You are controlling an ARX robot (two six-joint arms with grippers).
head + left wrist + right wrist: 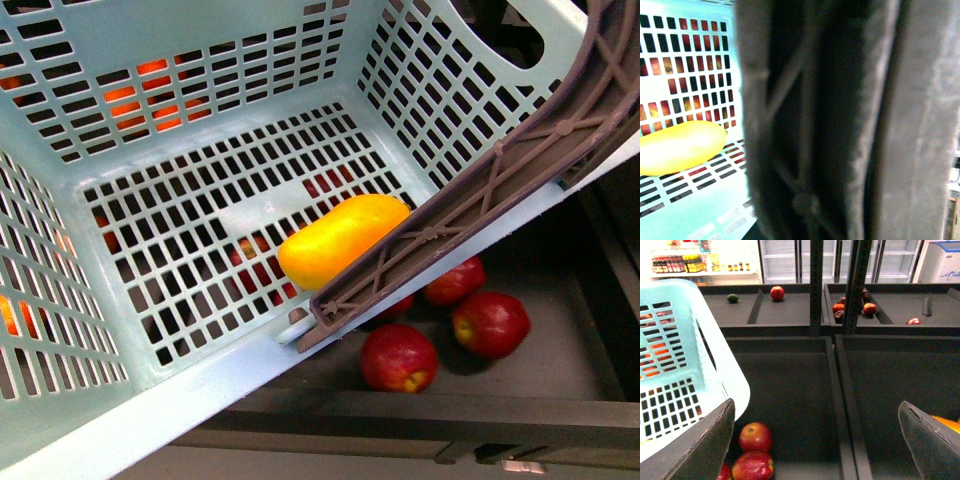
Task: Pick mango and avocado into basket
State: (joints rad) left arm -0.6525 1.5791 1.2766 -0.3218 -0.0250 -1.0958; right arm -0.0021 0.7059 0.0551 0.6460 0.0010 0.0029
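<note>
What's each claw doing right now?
Left claw: cannot be told; the blurred basket handle fills its camera view.
Right claw: open, holding nothing.

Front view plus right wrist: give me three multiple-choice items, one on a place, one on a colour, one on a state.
1. Relative to the basket, the mango lies: A underneath it; B on its floor; C beside it.
2. The apples next to the basket are: A red; B green; C yellow.
3. The right gripper is: A shut on a fruit; B shut, empty; C open, empty.

Answers: 1 B, the slotted teal floor shows all around it. 2 A, their red skins are plain in the front view. 3 C, its fingers stand wide apart with nothing between them.
</note>
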